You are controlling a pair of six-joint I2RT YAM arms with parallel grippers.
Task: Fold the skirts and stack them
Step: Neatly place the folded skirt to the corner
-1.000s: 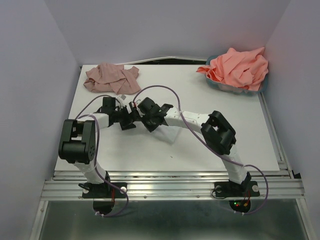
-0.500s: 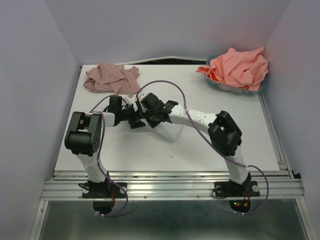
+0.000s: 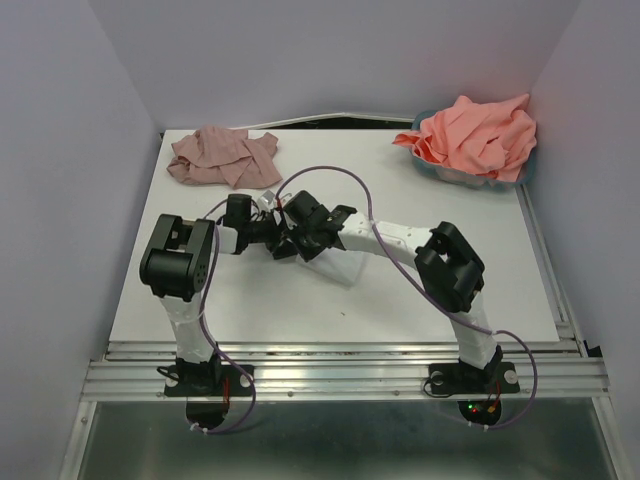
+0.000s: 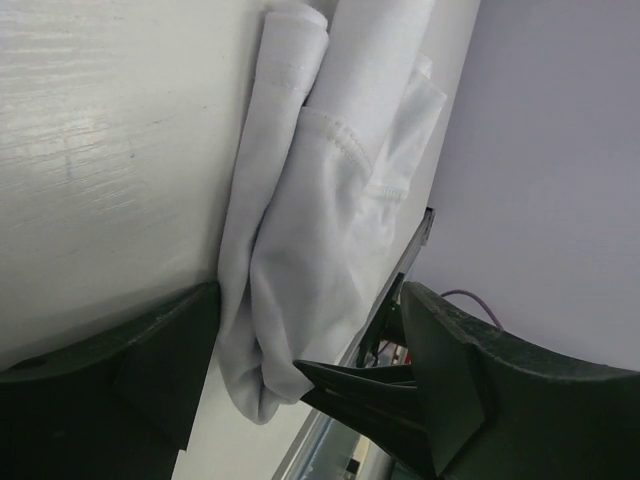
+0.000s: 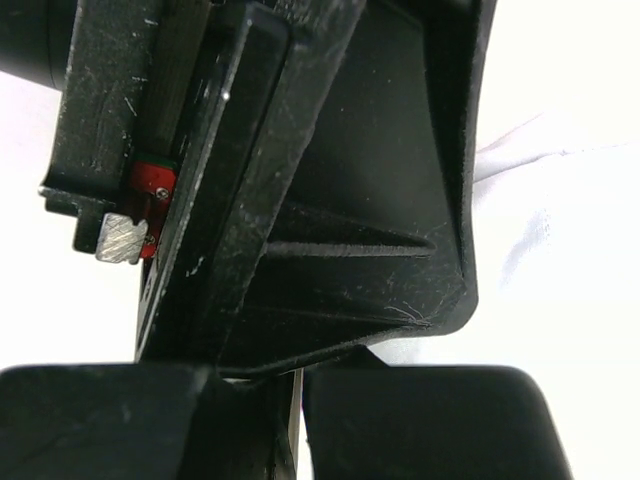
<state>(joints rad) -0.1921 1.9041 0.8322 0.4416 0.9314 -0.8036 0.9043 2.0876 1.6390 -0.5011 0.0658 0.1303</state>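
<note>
The pale white-blue skirt (image 3: pixel 338 264) lies bunched mid-table; in the left wrist view its folds (image 4: pixel 320 220) hang between my fingers. My left gripper (image 3: pixel 270 238) is open, with its jaws wide on either side of that cloth (image 4: pixel 305 330). My right gripper (image 3: pixel 292 242) meets it tip to tip and is shut, with a thin sliver of pale cloth between its fingers (image 5: pixel 300 400). Its black tip (image 4: pixel 350 385) touches the cloth's lower edge. The mauve-pink pleated skirt (image 3: pixel 224 157) lies crumpled at the far left. The coral-salmon cloth (image 3: pixel 478 134) is heaped at the far right.
The coral cloth fills a teal basket (image 3: pixel 528 172) at the table's far right corner. Purple cables (image 3: pixel 330 176) loop above both forearms. The left gripper's black body (image 5: pixel 300 180) blocks most of the right wrist view. Side walls stand close to the table's left and right edges.
The left arm has swung right and its gripper has closed in on the right gripper, so the two now meet at the pale skirt. The right gripper shifted only slightly.
</note>
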